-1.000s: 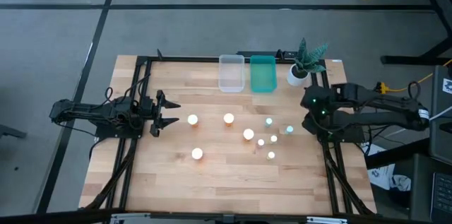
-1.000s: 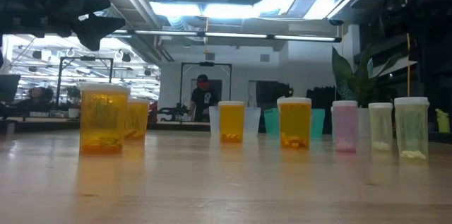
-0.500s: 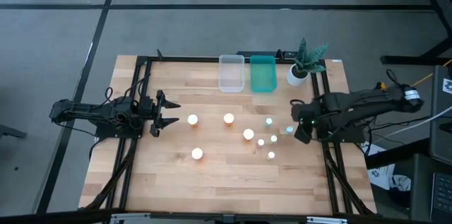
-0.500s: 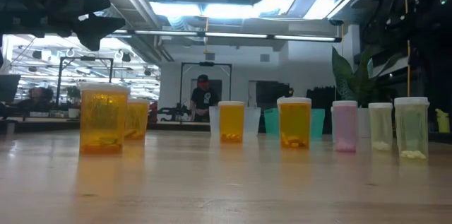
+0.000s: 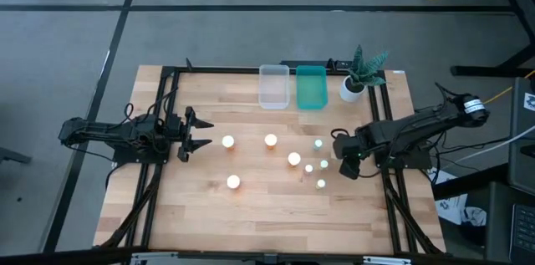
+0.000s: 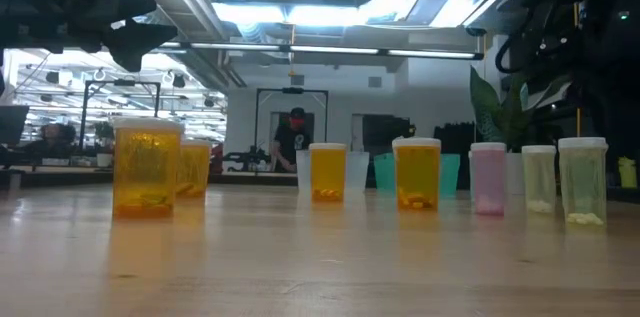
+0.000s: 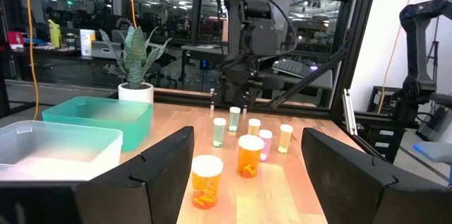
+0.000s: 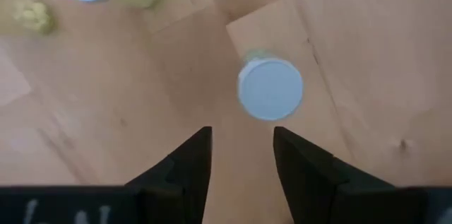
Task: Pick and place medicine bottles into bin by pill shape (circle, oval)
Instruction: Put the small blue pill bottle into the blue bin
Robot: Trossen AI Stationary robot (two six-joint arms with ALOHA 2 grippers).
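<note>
we see open wood around the orange bottles [image 5: 271, 140]; the teal-green bottles [image 5: 321, 184] stand close together (narrow gaps), with the right gripper [image 5: 344, 161] directly over one and its fingers parted.

Two dark jointed arms, each pincer with black angular fingers.

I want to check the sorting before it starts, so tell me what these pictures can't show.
- Pill shapes: high view shows only white caps, e.g. orange bottle; low view too blurred.
- Small bottle under right end effector: contents hidden by its cap.
- Clear bin and teal bin: no visible shape label.
</note>
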